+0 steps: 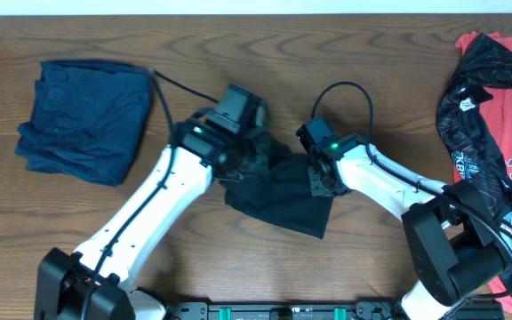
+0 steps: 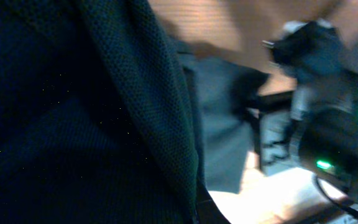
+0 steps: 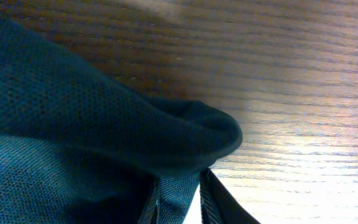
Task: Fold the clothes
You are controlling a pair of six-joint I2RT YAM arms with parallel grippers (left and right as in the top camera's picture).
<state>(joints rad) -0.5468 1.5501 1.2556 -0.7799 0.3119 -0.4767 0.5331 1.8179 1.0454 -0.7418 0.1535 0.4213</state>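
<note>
A dark navy garment [image 1: 283,200] lies crumpled in the middle of the table. My left gripper [image 1: 249,160] is at its upper left edge, and dark mesh cloth [image 2: 104,124] fills the left wrist view, hiding the fingers. My right gripper [image 1: 320,178] is at the garment's upper right edge, part open at a fold of the cloth [image 3: 179,199] that bulges over the wood. The right arm [image 2: 328,124] shows in the left wrist view.
A folded dark blue garment [image 1: 83,120] lies at the back left. A heap of red and black clothes [image 1: 496,116] lies along the right edge. Bare wood table [image 1: 238,36] runs behind the arms.
</note>
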